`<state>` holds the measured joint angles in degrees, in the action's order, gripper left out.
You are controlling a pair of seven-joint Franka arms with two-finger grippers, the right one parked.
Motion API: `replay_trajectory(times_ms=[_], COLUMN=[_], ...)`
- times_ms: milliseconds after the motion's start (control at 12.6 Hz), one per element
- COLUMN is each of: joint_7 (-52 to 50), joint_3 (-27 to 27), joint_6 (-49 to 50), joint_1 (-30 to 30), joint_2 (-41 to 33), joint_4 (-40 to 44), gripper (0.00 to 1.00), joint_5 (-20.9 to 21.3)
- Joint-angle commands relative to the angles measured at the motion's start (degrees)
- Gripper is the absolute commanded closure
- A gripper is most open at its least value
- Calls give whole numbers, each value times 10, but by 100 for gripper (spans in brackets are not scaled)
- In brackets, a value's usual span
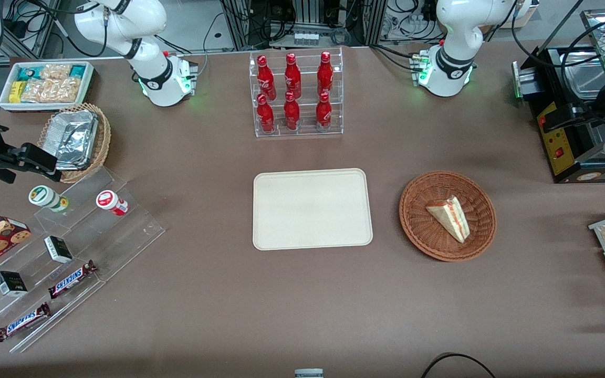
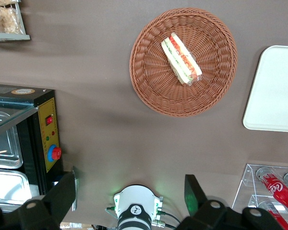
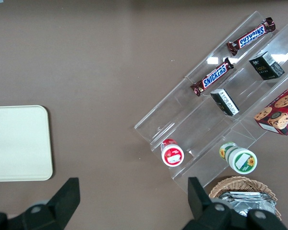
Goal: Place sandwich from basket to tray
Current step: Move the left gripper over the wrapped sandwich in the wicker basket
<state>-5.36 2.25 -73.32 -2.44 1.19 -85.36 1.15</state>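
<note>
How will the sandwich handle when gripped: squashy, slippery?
Likely soft: the sandwich is pale bread with layered filling, so a hard pinch may squash it. Its clear wrap probably slides. It lies flat in the basket, so rolling seems unlikely. The gripper hangs open, well above.

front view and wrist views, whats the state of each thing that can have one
Clear-wrapped triangular sandwich: lying in the basket, not gripped.
Round reddish-brown wicker basket: upright, holding only the sandwich.
Flat cream-beige rectangular tray: nothing on it.
Left arm's gripper: jaws open, holding nothing, high above the table, away from the basket.
</note>
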Motion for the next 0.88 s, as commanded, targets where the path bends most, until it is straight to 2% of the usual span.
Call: replay_trajectory(times_ms=[0, 398, 796], joint_7=[7, 0, -35], joint_3=[2, 8, 29], joint_6=[-2, -25, -179], joint_1=[-2, 11, 16], joint_2=[5, 40, 38], joint_4=[7, -24, -162], gripper=[0, 0, 0], joint_5=[-5, -10, -6])
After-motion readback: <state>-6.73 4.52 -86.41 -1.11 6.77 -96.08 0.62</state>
